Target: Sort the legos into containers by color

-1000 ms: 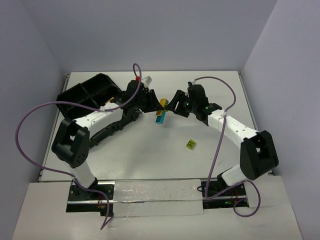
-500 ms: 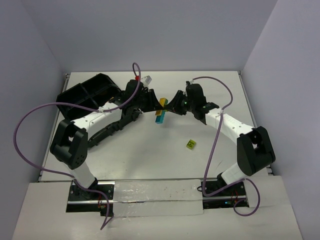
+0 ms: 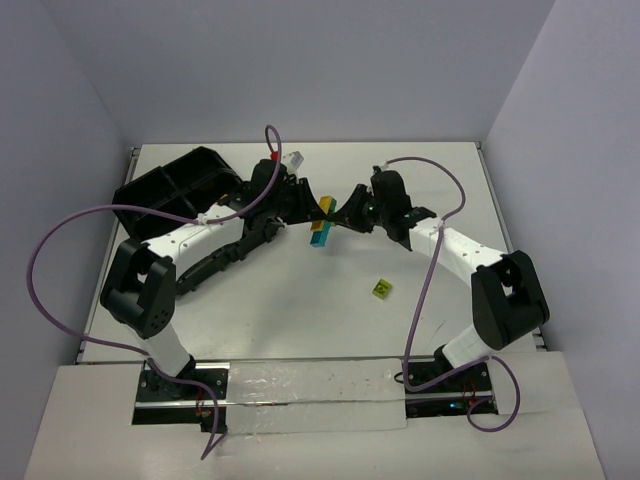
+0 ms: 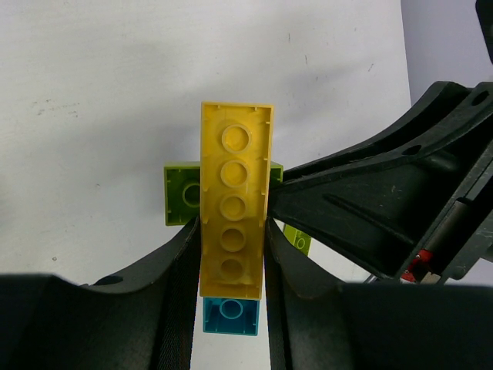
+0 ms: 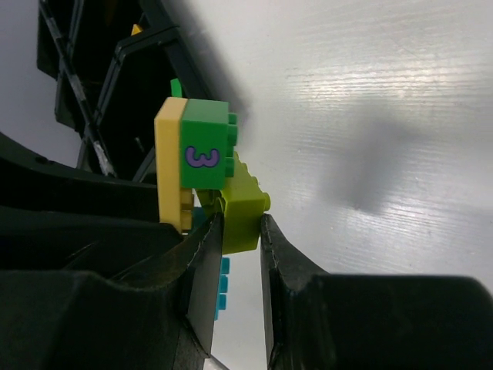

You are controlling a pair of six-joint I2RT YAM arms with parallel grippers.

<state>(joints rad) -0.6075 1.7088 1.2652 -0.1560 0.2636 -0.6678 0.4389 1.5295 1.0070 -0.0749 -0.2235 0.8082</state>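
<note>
White table (image 3: 300, 320); left gripper (image 4: 231, 258), right gripper (image 5: 237, 235) around legos (image 3: 321, 228)

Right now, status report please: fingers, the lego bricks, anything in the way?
Left fingers shut on long yellow plastic brick. Right fingers shut on lime green brick, same joined stack. Small yellow-green brick loose on table, not in the way.

A purple "3" is printed on the green brick (image 5: 206, 137).
</note>
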